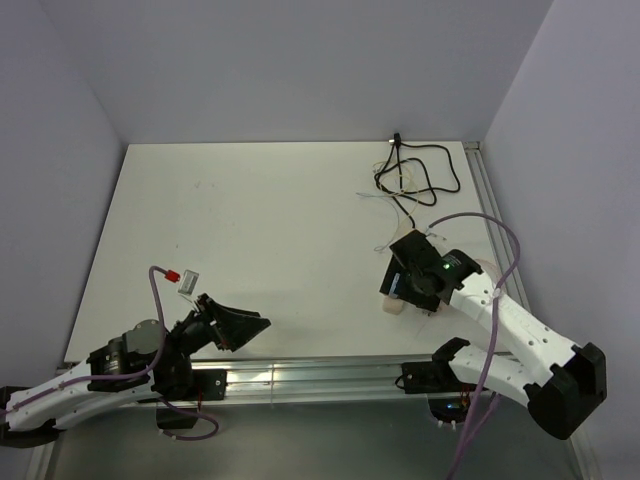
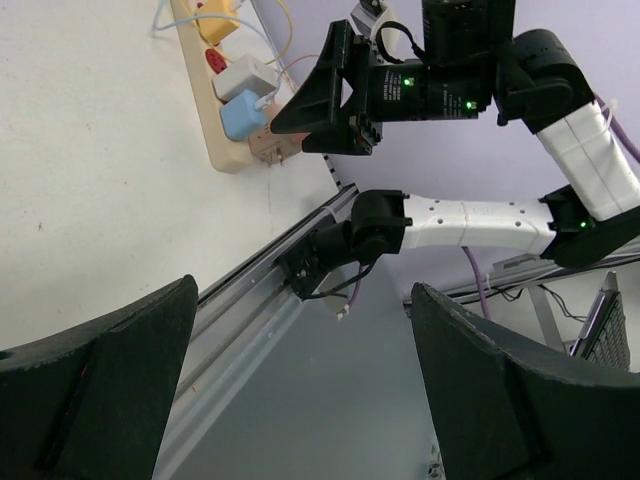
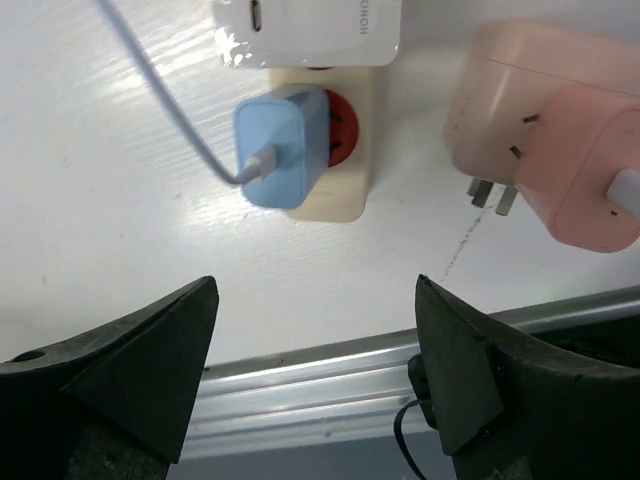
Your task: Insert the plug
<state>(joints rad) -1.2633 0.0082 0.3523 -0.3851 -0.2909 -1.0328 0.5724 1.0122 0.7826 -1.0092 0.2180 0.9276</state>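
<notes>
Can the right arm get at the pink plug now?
Probably yes: the right pincer is open close above the pink plug, nothing between them. The plug sits off to one side, beside the strip.

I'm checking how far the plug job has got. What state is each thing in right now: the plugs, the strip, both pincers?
Pink plug: loose beside the power strip, prongs bare, not inserted.
Blue charger: seated in the power strip.
White adapter: seated in the power strip.
Left pincer: open, empty.
Right pincer: open, empty, above the strip's end.
</notes>
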